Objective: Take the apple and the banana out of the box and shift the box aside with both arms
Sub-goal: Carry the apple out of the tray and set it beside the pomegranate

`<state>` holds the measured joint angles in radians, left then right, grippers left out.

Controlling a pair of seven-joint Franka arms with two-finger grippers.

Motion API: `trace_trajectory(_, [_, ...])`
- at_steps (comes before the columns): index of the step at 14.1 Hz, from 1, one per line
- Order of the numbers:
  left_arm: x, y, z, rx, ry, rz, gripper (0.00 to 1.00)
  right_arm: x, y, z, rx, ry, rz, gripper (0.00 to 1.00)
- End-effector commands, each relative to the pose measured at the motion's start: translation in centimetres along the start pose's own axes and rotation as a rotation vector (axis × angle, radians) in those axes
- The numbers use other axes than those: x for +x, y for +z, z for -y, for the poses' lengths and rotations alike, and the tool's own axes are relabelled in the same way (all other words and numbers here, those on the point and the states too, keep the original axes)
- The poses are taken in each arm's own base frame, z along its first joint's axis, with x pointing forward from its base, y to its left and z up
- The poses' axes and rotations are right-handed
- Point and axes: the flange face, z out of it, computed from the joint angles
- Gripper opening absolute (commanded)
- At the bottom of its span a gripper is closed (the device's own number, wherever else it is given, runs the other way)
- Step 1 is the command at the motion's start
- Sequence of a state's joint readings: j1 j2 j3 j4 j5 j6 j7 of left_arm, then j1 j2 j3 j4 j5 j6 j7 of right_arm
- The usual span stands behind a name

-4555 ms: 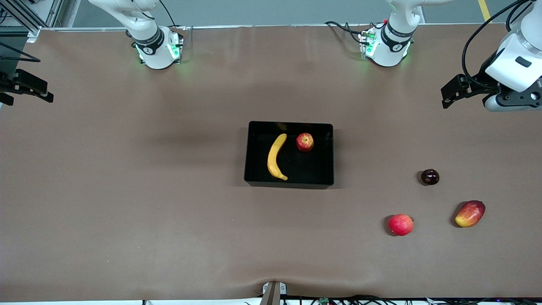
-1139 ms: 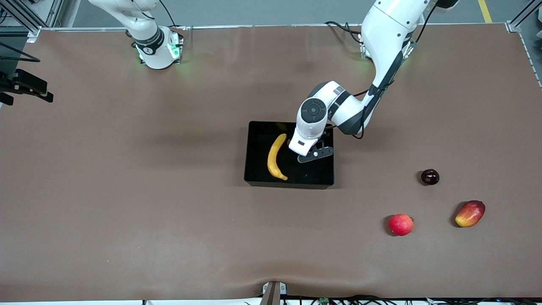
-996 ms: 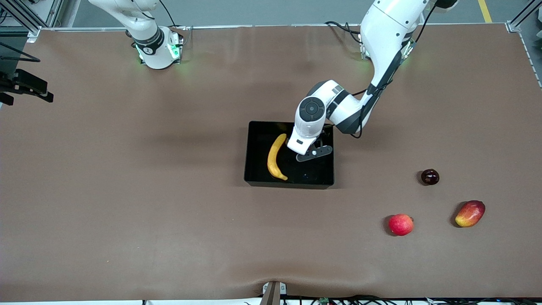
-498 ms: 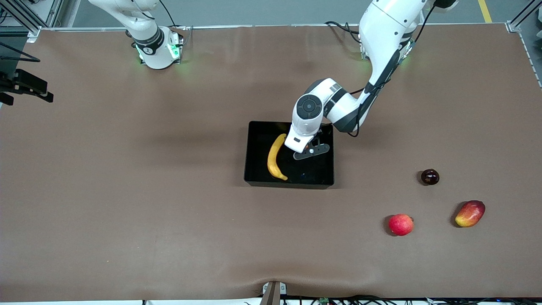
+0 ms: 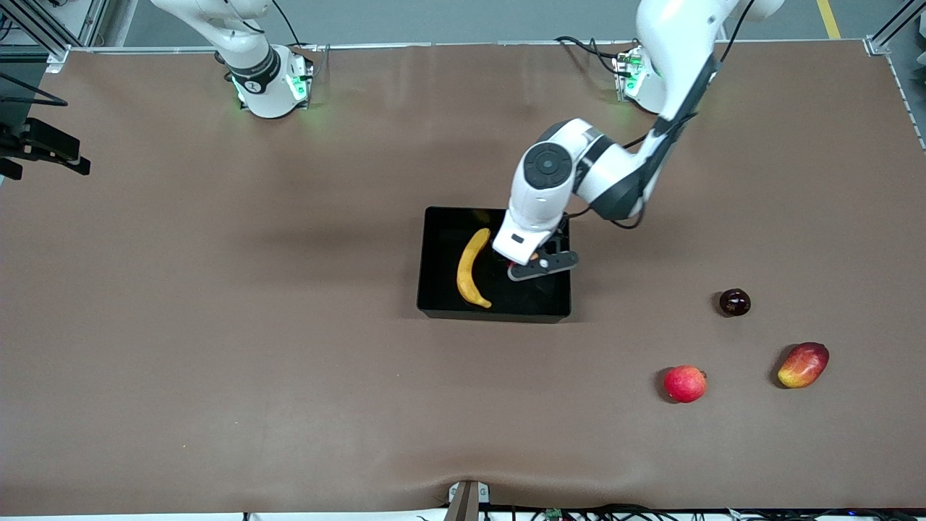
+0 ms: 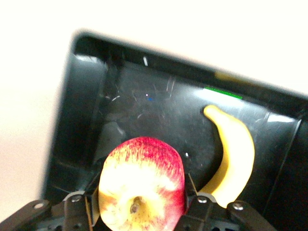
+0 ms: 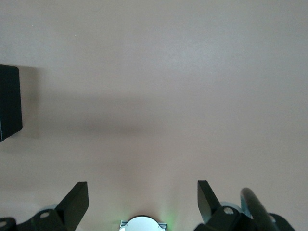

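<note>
The black box (image 5: 434, 304) sits mid-table. The yellow banana (image 5: 470, 268) lies in it, on the side toward the right arm's end. My left gripper (image 5: 534, 262) is over the box's other half and is shut on the red-and-yellow apple (image 5: 533, 255), which the hand mostly hides. In the left wrist view the apple (image 6: 144, 163) sits between both fingers of the left gripper (image 6: 142, 204), above the box floor (image 6: 144, 106), with the banana (image 6: 236, 154) beside it. My right gripper (image 5: 47, 168) waits open and empty over the right arm's end of the table; its fingers (image 7: 77, 202) stand wide apart.
A dark plum (image 5: 734, 302), a red apple (image 5: 684, 383) and a red-yellow mango (image 5: 802, 365) lie on the brown table toward the left arm's end, nearer the front camera than the box. A black corner (image 7: 9, 101) shows at the edge of the right wrist view.
The left arm came from the table's end to the box and closed on the apple. In the last half second it rose and shifted slightly toward the left arm's end. The right arm has not moved.
</note>
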<state>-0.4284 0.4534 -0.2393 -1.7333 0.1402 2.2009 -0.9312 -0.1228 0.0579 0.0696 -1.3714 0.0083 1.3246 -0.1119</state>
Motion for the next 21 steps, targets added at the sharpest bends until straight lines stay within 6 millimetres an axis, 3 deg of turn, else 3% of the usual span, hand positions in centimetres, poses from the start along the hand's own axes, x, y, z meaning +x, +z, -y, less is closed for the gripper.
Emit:
trace_trajectory(1, [4.5,-4.8,2.8,0.027,0.056,-0.019,0.0,-0.6,-0.3,0.3,0.005,0.0,-0.004,1.0])
trace_trajectory(3, [7.4,-6.1,5.8,0.028,0.096,-0.029,0.0,-0.7,-0.4,0.2,0.005,0.002,-0.006,1.0])
trace_trajectory(7, [12.8,-6.4,13.4,0.036,0.221,-0.027,0.0,-0.6,-0.3,0.3,0.005,0.0,-0.007,1.0])
trace_trajectory(14, [19.1,-3.2,26.4,0.049,0.329,0.026,0.0,-0.6,-0.3,0.0,0.005,0.005,-0.007,1.0])
trace_trajectory(17, [21.0,-0.4,31.7,0.04,0.363,0.053,0.0,-0.6,-0.3,-0.5,0.006,0.014,-0.006,1.0])
trace_trajectory(19, [21.5,1.8,33.4,0.031,0.368,0.07,0.0,-0.6,-0.3,-0.5,0.006,0.014,-0.006,1.0])
trace_trajectory(21, [21.7,3.9,33.6,0.022,0.363,0.08,0.0,-0.5,-0.4,-0.6,0.006,0.011,-0.011,1.0])
